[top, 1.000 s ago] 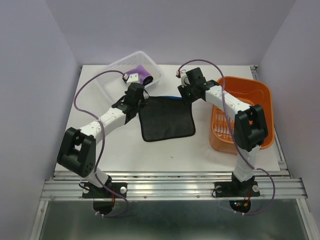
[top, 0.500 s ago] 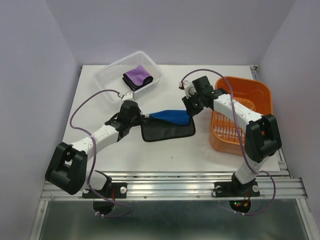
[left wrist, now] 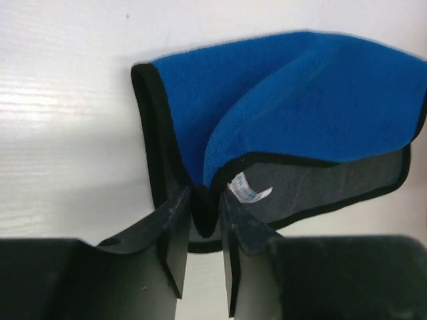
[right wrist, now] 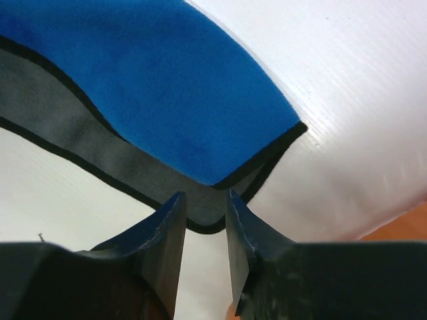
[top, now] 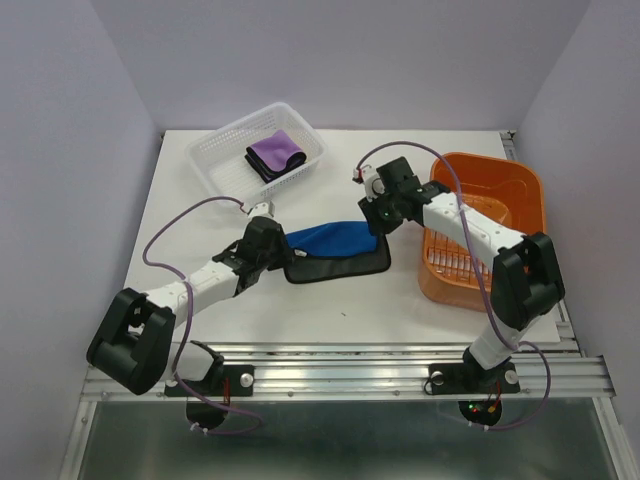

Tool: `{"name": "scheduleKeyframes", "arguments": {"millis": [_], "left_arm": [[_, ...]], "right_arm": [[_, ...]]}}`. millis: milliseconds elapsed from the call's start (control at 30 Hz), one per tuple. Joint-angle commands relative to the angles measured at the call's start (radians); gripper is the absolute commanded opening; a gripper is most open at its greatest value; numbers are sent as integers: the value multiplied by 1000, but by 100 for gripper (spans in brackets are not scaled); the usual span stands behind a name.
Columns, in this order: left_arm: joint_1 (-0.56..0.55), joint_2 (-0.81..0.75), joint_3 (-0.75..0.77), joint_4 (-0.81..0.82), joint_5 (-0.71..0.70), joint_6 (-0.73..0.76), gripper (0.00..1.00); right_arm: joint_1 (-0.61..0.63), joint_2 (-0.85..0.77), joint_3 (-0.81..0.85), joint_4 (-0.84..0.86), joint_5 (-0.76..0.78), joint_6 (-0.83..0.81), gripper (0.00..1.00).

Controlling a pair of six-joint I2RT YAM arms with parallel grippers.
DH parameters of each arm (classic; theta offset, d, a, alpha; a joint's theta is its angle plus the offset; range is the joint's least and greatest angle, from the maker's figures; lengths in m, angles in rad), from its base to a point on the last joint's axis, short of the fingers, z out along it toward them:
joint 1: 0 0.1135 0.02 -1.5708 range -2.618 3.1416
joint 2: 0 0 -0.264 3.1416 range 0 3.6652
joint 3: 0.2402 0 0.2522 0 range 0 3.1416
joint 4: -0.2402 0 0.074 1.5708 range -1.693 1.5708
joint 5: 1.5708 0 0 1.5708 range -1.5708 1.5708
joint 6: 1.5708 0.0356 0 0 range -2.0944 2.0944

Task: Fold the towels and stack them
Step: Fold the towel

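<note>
Now that both arms have let go of it, the blue towel (top: 335, 240) lies in the middle of the bench (top: 350, 300). It is partly folded, blue side up, with a dark strip showing along the near edge. Its long side runs left to right, and the fold faces the far wall. The left end effector (left wrist: 205, 213) is opening around the towel's left corner. The right end effector (right wrist: 203, 203) is open above the right corner. A purple towel (top: 275, 152) sits folded in the white basket (top: 215, 150) at the far left. The orange basket (top: 525, 180) stands on the right.
</note>
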Motion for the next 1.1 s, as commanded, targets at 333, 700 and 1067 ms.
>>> {"name": "scheduleKeyframes", "arguments": {"millis": [333,700,1067], "left_arm": [[-68,-400,-94,-243,-98,-121,99],[-65,-361,-81,-128,-31,-171,99],[26,-343,-100,-172,-49,-246,99]], "right_arm": [[179,-170,-114,202,261,459,100],[226,-185,-339,315,283,654,100],[297,30,-318,390,316,722,100]]}}
